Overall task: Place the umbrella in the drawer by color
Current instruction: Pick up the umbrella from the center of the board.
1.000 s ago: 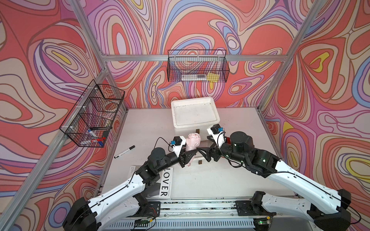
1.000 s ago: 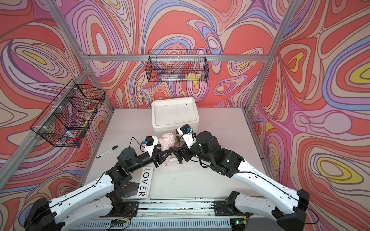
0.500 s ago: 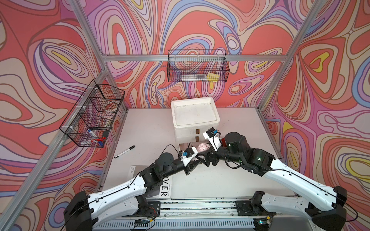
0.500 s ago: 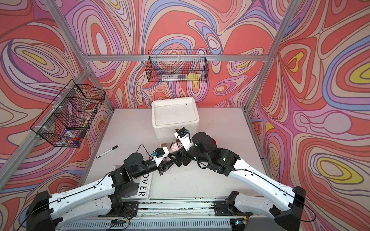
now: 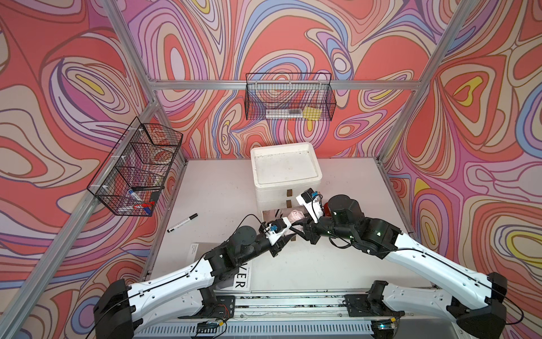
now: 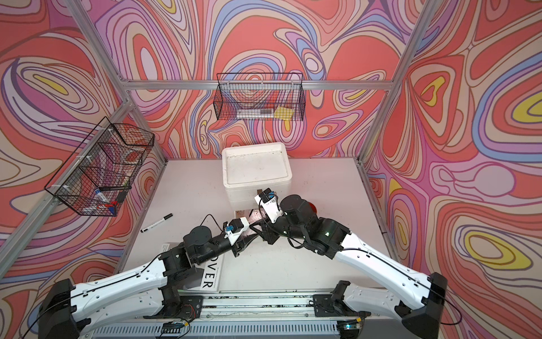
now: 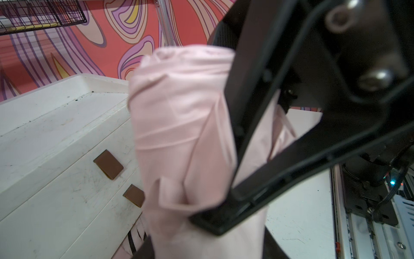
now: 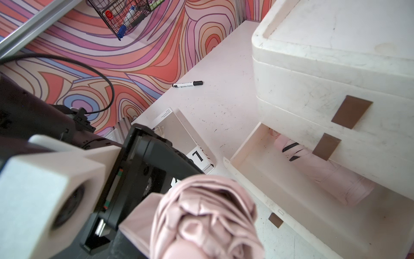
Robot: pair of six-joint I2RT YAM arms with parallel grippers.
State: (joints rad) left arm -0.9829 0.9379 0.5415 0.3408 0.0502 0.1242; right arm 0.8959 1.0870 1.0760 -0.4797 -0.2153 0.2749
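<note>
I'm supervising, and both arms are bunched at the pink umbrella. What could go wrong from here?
1. The left gripper and right gripper both crowd the held umbrella; an early release could drop it.
2. The open drawer already holds another pink umbrella, so the second may jam against it.

Up close, the bunched end of a folded pink umbrella [image 8: 208, 215] sits just beside the left arm [image 8: 147, 161]. Beyond them is a white drawer unit [image 8: 324, 67] with its bottom drawer [image 8: 246, 143] pulled open, a second pink umbrella [image 8: 324, 172] lying inside. A black marker [image 8: 188, 84] lies on the table [image 8: 224, 107], well apart from the drawers.
</note>
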